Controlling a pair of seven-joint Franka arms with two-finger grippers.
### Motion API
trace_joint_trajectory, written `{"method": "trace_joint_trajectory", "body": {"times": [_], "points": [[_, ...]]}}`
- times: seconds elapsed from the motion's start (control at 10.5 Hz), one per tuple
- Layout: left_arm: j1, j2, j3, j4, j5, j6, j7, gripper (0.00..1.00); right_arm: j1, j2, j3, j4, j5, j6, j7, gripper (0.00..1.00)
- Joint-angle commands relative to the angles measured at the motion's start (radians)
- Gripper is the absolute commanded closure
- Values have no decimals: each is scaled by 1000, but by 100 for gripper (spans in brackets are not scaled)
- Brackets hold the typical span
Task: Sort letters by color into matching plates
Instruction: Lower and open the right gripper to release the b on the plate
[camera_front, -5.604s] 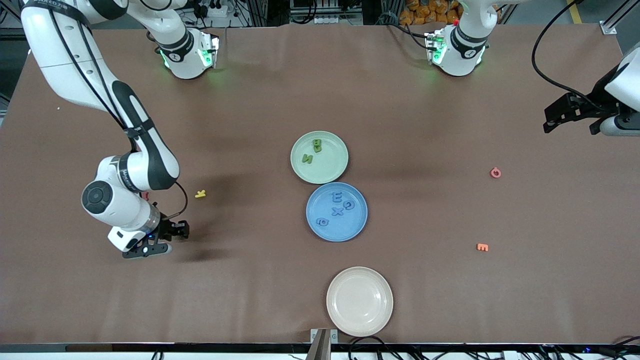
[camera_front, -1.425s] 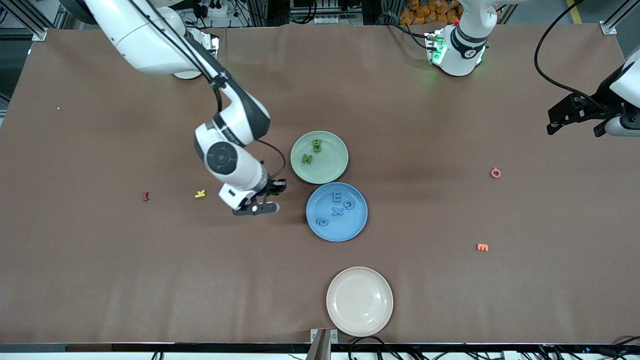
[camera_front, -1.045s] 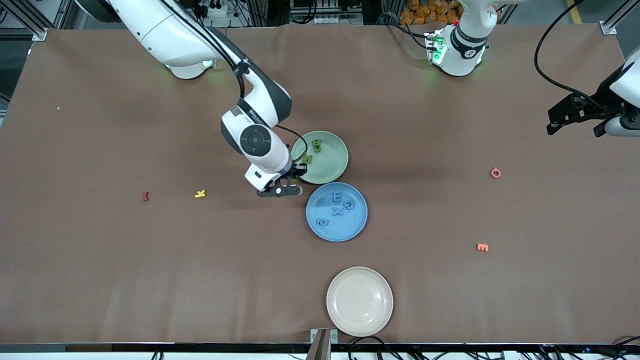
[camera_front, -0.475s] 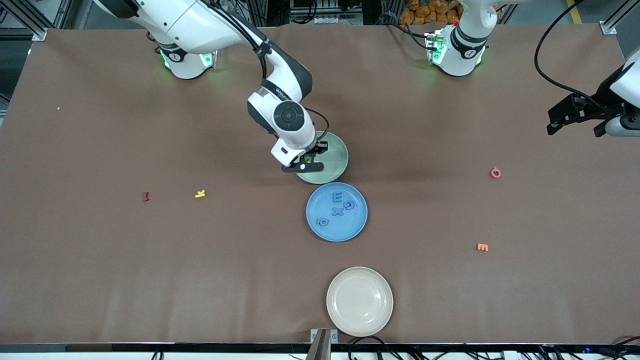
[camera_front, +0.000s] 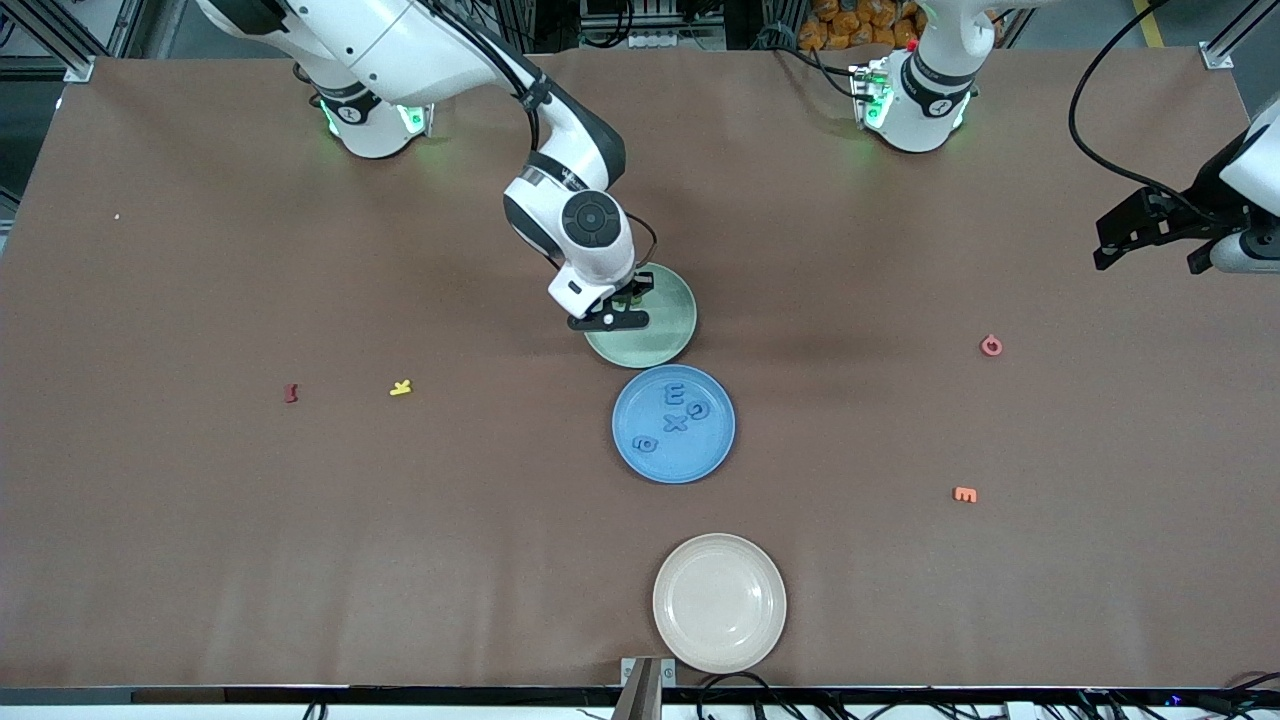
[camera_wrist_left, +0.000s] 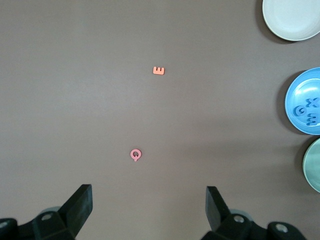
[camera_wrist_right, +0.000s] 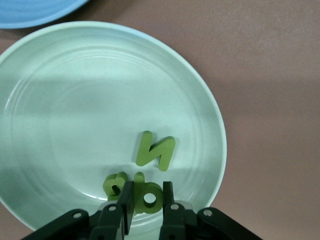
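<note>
Right gripper (camera_wrist_right: 148, 200) is being held low over the green plate (camera_front: 668, 340), its jaws narrowed around a small green letter (camera_wrist_right: 150, 196). Left gripper (camera_wrist_left: 148, 210) is being kept waiting, spread wide, above the table's left-arm end. The green plate is lying beside the blue plate (camera_front: 700, 460), which is nearer the front camera and is carrying four blue letters (camera_front: 676, 410). An olive N (camera_wrist_right: 155, 150) is resting in the green plate. Such chunky letters are probably light and stiff; they are best pinched across flat sides.
</note>
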Motion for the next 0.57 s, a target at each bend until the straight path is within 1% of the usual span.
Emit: {"method": "trace_joint_trajectory", "body": {"times": [0.0, 0.47], "points": [[4, -3, 1, 2, -19, -8, 30, 0, -3, -12, 1, -20, -21, 33, 23, 100], [4, -3, 1, 2, -19, -8, 30, 0, -12, 17, -2, -14, -21, 87, 27, 99]]}}
